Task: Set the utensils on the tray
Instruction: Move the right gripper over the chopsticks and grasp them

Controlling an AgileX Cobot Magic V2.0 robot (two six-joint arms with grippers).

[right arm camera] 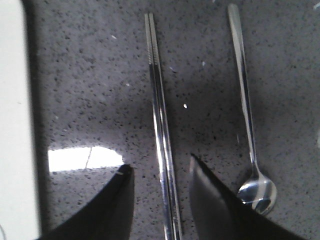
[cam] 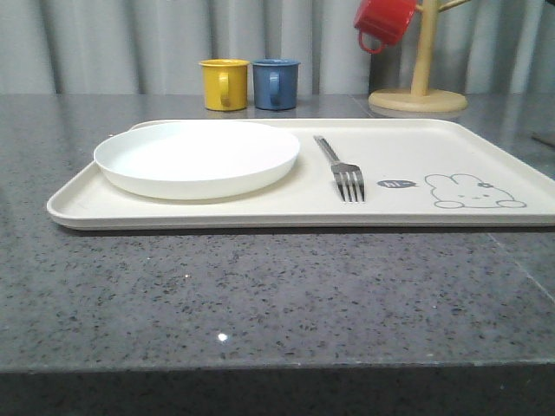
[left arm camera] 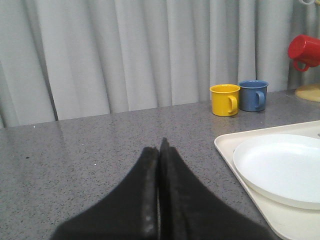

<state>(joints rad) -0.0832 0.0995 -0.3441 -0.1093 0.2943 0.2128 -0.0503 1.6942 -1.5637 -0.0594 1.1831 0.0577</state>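
We are seeing the fork (cam: 343,172) lying on the tray (cam: 486,139) right of the plate (cam: 197,156), our right gripper (right arm camera: 161,172) spreading open astride the chopsticks (right arm camera: 160,115), spoon (right arm camera: 248,115) lying beside them, our left gripper (left arm camera: 159,150) hanging closed and empty

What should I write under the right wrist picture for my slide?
Open right tool straddling the chopsticks on the grey counter, spoon lying alongside.

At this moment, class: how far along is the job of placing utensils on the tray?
Done: the fork lies on the tray. In hand: the right gripper is open astride the chopsticks on the counter. Left: chopsticks and spoon. The left gripper is shut, empty.
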